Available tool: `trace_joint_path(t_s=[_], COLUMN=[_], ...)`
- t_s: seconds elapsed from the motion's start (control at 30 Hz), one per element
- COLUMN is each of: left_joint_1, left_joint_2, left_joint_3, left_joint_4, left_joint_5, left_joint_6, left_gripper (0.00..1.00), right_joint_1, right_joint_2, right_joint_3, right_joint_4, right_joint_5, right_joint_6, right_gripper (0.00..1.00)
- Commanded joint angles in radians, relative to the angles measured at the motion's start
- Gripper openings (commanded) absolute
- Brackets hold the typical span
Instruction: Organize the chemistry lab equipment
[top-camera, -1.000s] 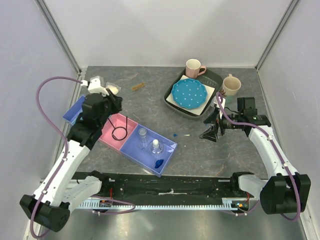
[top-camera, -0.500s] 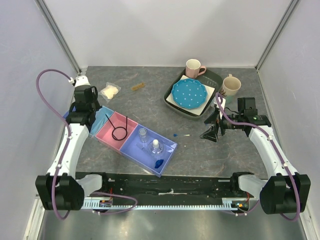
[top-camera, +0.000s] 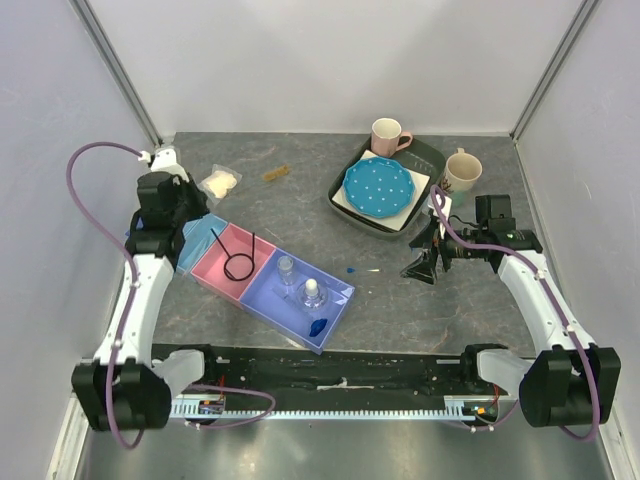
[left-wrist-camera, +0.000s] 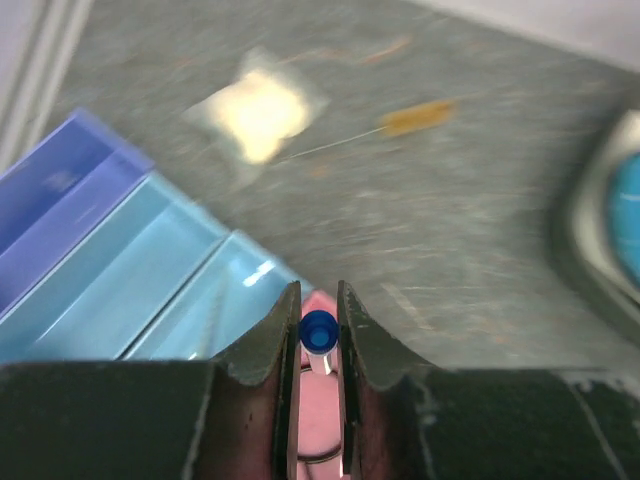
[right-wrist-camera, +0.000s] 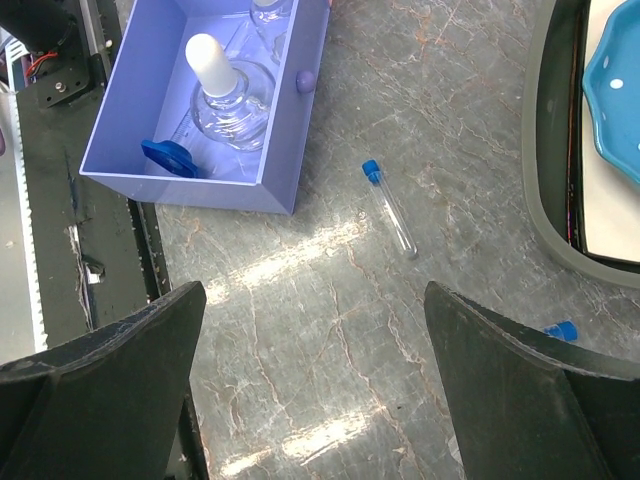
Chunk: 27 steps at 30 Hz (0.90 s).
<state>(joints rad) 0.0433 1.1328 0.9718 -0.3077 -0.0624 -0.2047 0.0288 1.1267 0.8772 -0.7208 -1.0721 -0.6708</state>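
Frankly, this looked to me like a placement step. My left pincer (left-wrist-camera: 318, 296) was closed narrow on a tiny blue-capped tube (left-wrist-camera: 318, 332), gripped just under the cap, with the cap facing the wrist camera. It hung over the far corner of the pink tray (top-camera: 215, 268), right where that tray meets the pale blue tray (left-wrist-camera: 130, 290). The wrist view was smeared, so I could not tell which of the two it was truly above; I judged the purple tray to be the target.

To do it well, I would centre over that tray, clear of the wall it shares with the pink tray. I would come low before letting go so the tube could not bounce or roll out, and part the fingers only a little.

The bag of white wads (left-wrist-camera: 258, 112) lay on the counter (top-camera: 300, 200) beyond the pink tray, toward the back wall, well apart from the pincer. My right pincer (right-wrist-camera: 310, 295) stood wide and empty above the counter, past the purple tray (right-wrist-camera: 180, 185) on its side away from the pink tray. A second blue-capped tube (right-wrist-camera: 390, 212) lay flat near it, the likely next pick.
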Motion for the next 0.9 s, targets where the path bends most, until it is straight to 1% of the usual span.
trace_joint_path(t_s=[0.0,0.03,0.07,0.13,0.17,0.23,0.27,0.3,0.33,0.37,0.4,0.47,0.5,0.53,0.6,0.77,0.83,0.87], left_joint_1=[-0.045,-0.087,-0.159,-0.239,-0.326,-0.416,-0.495,-0.532,-0.566,-0.63,-0.663,-0.742,-0.761,-0.779,-0.821,-0.905,-0.918,-0.93], left_joint_2=[-0.154,-0.162,-0.166,-0.166,-0.162,-0.128,-0.114,-0.096,-0.056,-0.027,-0.001,0.082,0.108,0.16,0.203,0.3,0.318,0.323], left_joint_3=[-0.045,-0.048,-0.053,-0.067,-0.068,-0.077,-0.082,-0.096,-0.096,-0.097,-0.09,-0.059,-0.045,-0.033,-0.001,0.057,0.067,0.068], left_joint_4=[0.156,0.159,0.169,0.193,0.225,0.266,0.292,0.367,0.396,0.425,0.471,0.498,0.515,0.519,0.542,0.599,0.613,0.63], left_joint_5=[0.418,0.432,0.424,0.418,0.394,0.389,0.378,0.381,0.384,0.381,0.38,0.356,0.355,0.349,0.345,0.313,0.311,0.306], left_joint_6=[-0.055,-0.05,-0.05,-0.059,-0.073,-0.116,-0.14,-0.162,-0.201,-0.22,-0.231,-0.233,-0.233,-0.236,-0.245,-0.275,-0.3,-0.308], left_gripper=[0.02,0.02,0.02,0.02,0.02,0.02,0.02,0.02,0.02,0.02,0.02,0.02,0.02,0.02,0.02,0.02,0.02,0.02], right_joint_1=[-0.004,-0.004,-0.004,-0.007,-0.01,-0.02,-0.023,-0.021,-0.021,-0.023,-0.021,-0.021,-0.023,-0.021,-0.009,0.057,0.082,0.086], right_joint_2=[0.008,0.011,0.015,0.021,0.022,0.027,0.025,0.024,0.018,0.015,0.013,0.021,0.031,0.039,0.067,0.146,0.168,0.173], right_joint_3=[0.0,0.002,0.002,0.002,0.003,0.002,-0.003,-0.009,-0.018,-0.024,-0.027,-0.03,-0.029,-0.02,0.002,0.127,0.157,0.161], right_joint_4=[0.011,0.011,0.014,0.017,0.018,0.021,0.023,0.029,0.032,0.035,0.037,0.017,0.008,0.0,-0.041,-0.192,-0.195,-0.186], right_joint_5=[-0.012,-0.003,0.004,0.021,0.032,0.035,0.029,0.02,0.008,-0.008,-0.052,-0.098,-0.136,-0.152,-0.176,-0.158,-0.154,-0.152], right_joint_6=[-0.035,-0.036,-0.035,-0.033,-0.03,-0.029,-0.029,-0.029,-0.032,-0.032,-0.032,-0.039,-0.042,-0.044,-0.047,-0.069,-0.04,-0.024], right_gripper=[0.98,0.98,0.98,0.98,0.98,0.98,0.98,0.98,0.98,0.98,0.98,0.98,0.98,0.98,0.98,0.94,0.92,0.89])
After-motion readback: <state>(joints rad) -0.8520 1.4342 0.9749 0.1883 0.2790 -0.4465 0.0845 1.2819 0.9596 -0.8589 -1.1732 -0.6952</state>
